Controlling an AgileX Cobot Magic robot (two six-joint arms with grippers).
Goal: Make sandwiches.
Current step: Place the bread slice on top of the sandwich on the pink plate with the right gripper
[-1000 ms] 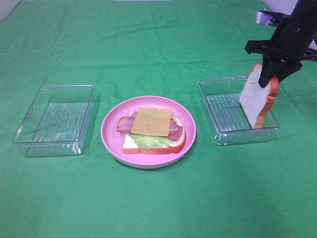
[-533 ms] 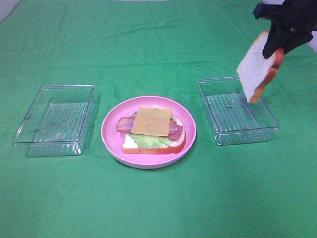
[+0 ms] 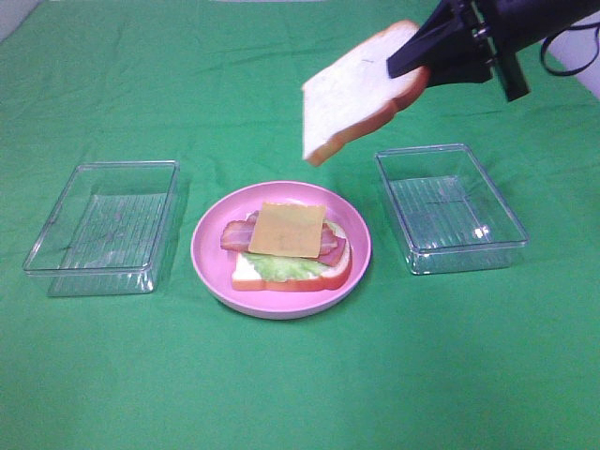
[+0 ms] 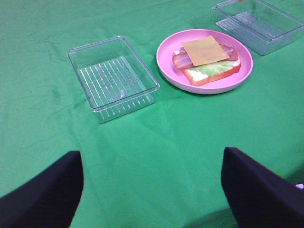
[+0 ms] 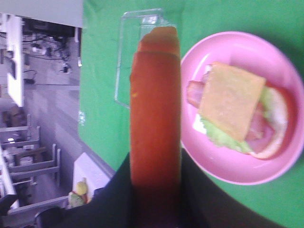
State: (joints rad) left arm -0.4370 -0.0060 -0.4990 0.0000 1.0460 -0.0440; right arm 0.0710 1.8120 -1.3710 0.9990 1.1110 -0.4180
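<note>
On the round pink plate [image 3: 211, 258] lies a partial sandwich: a bread slice with orange-red crust [image 3: 291, 279], green lettuce [image 3: 281, 267], bacon strips [image 3: 234, 234] and a yellow cheese square [image 3: 287, 229] on top. It also shows in the left wrist view [image 4: 205, 51] and the right wrist view [image 5: 232, 102]. My right gripper [image 3: 417, 58] is shut on a second bread slice [image 3: 352, 92] and holds it tilted in the air, above and behind the plate. Its crust [image 5: 155, 114] shows in the middle of the right wrist view. My left gripper [image 4: 152, 190] is open and empty, high over the cloth.
A clear plastic box [image 3: 105, 225] stands left of the plate and another clear box [image 3: 450, 208] stands right of it; both are empty. A green cloth [image 3: 300, 384] covers the table.
My right gripper lifted the bread slice out of the right box and carried it up and to the left, toward the plate. The slice tilted flatter.
</note>
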